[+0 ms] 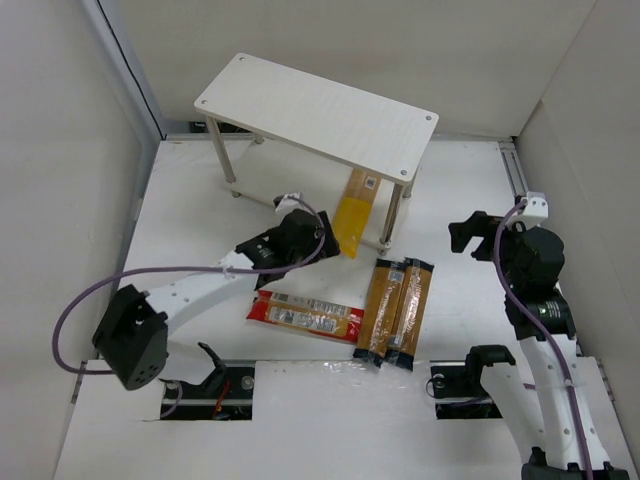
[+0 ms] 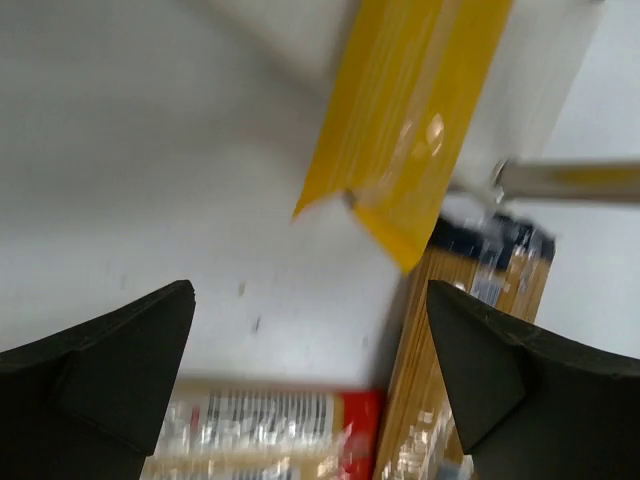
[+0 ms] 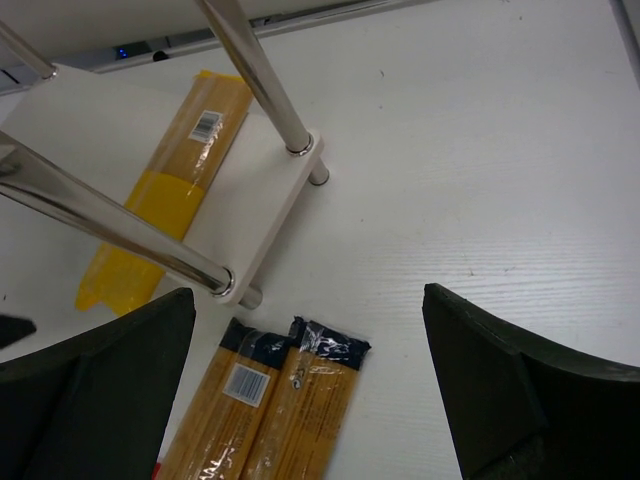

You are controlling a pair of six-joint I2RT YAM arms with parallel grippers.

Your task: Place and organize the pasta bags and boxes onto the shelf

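The shelf (image 1: 320, 112) stands at the back of the table, and its lower board (image 3: 262, 205) shows in the right wrist view. A yellow bag (image 1: 355, 213) lies partly on that lower board, its near end sticking out past the front edge (image 2: 400, 130). My left gripper (image 1: 328, 240) is open and empty just short of that end (image 2: 310, 300). A red-and-orange bag (image 1: 305, 315) lies flat below it. Two spaghetti bags (image 1: 385, 310) (image 1: 411, 312) lie side by side to the right. Open and empty, my right gripper (image 1: 465, 238) hovers to the right of their dark far ends (image 3: 308, 300).
The shelf's chrome legs (image 3: 265, 80) (image 2: 570, 180) stand close to the yellow bag and the spaghetti bags' far ends. Grey walls enclose the table on the left, back and right. A purple cable (image 1: 150, 275) loops along the left arm.
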